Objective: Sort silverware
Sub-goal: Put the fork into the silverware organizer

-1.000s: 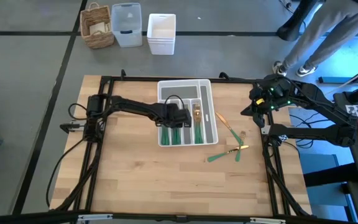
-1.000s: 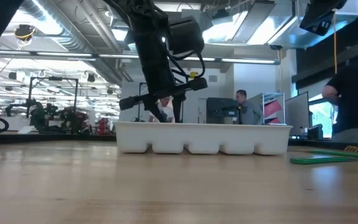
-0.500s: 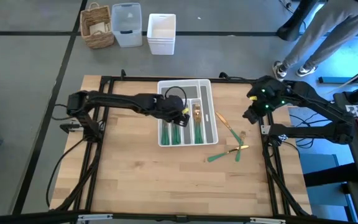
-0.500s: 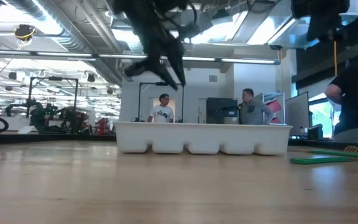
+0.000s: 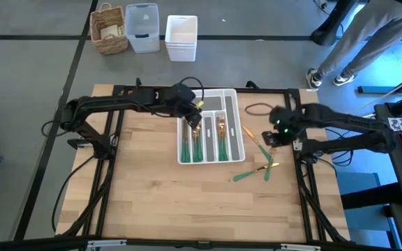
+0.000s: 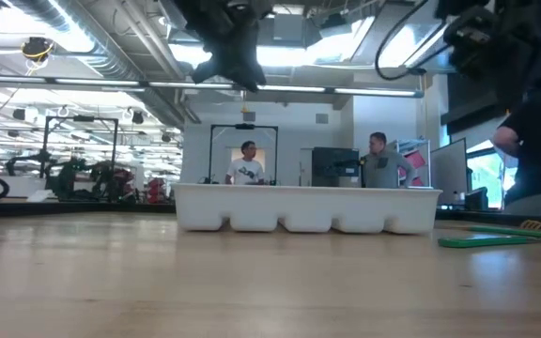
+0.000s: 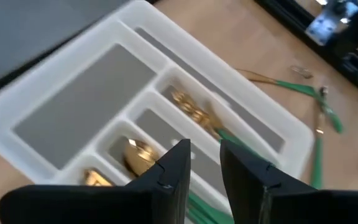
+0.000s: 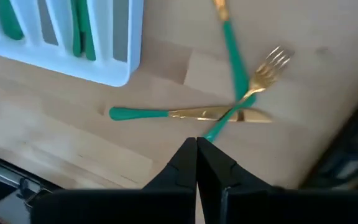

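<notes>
High view, left to right: left gripper (image 5: 195, 120), fingers slightly apart and empty, is hovering over the white slotted plastic tray (image 5: 233, 97); right gripper (image 5: 271, 137), closed, is nearing crossed gold-headed, green-handled silverware (image 5: 255, 171), risking scattering them.

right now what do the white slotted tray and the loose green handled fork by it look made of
The white slotted cutlery tray looks like moulded plastic: matte, with rounded walls. The loose gold-headed fork with a slim green handle has a shiny, metallic-looking head; its handle is flat opaque green, perhaps plastic or a coating, which cannot be told here.
</notes>
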Available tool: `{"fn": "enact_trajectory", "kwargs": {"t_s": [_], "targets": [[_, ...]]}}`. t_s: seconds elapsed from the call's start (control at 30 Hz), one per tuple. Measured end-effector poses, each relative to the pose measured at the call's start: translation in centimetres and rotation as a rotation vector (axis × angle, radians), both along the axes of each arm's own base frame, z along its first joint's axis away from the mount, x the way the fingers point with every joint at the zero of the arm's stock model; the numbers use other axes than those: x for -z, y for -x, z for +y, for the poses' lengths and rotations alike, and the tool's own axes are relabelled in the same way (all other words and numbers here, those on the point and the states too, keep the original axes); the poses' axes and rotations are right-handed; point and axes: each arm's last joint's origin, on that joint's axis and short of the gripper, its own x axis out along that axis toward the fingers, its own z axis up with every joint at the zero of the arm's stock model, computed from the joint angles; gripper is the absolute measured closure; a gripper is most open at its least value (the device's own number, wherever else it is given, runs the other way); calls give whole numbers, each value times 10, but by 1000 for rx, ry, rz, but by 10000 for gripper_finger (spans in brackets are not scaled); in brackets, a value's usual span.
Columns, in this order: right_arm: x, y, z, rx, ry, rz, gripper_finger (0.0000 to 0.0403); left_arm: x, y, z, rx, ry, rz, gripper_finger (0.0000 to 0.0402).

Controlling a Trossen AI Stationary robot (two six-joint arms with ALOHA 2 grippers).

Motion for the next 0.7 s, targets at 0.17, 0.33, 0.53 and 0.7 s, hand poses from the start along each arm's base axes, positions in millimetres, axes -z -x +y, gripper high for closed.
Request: {"fn": "enact_trajectory", "kwargs": {"t_s": [0.17,0.33,0.53,0.7], "targets": [[24,-18,19,32,-45,-30,397,0,7,21,-39,-25,20,320],[43,-25,36,76,-50,78,397,0,13,36,-74,-33,30,320],[59,-29,47,152,37,264,397,2,19,44,-52,-64,83,320],[74,-39,48,179,123,343,397,4,23,47,-35,-77,124,320]]}}
